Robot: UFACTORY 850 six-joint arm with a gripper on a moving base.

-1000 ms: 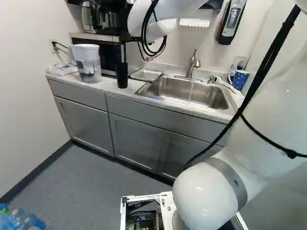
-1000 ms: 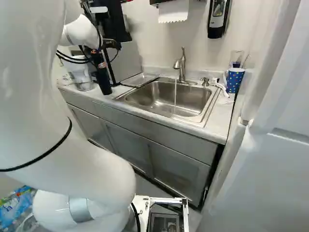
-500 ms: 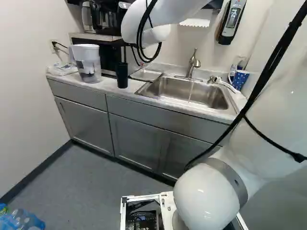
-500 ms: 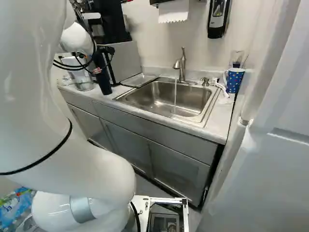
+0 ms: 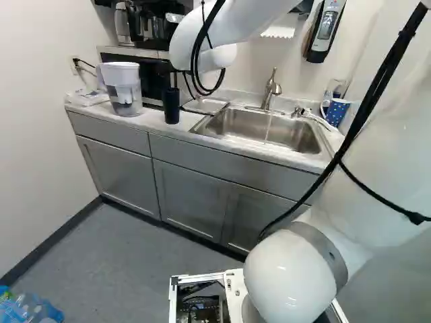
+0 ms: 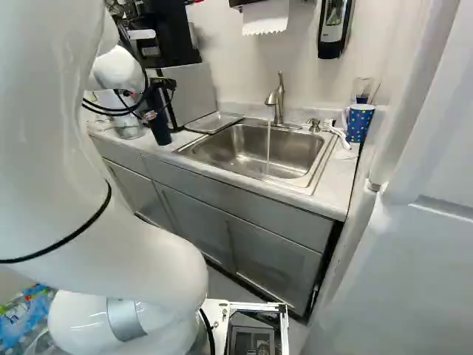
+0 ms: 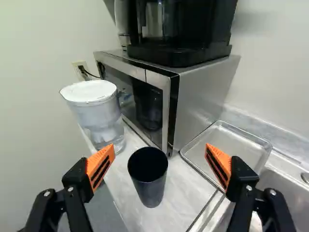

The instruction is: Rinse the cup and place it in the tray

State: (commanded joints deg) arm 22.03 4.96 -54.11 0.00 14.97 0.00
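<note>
Left base view: find the black cup (image 5: 172, 108) upright on the table (image 5: 152, 121), left of the sink (image 5: 232, 128). Right base view: rinse under the water (image 6: 268, 146) running into the sink, then set down in the tray (image 6: 214, 122) beside it. Wrist view: with fingers (image 7: 100, 167) wide apart and empty, ease slightly away from the sink to centre, reach past the rim, then squeeze lightly, probably without tipping.

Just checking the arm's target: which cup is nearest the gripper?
The plain black cup, just ahead of the gripper; the other, a blue spotted mug, stands across the sink.
</note>
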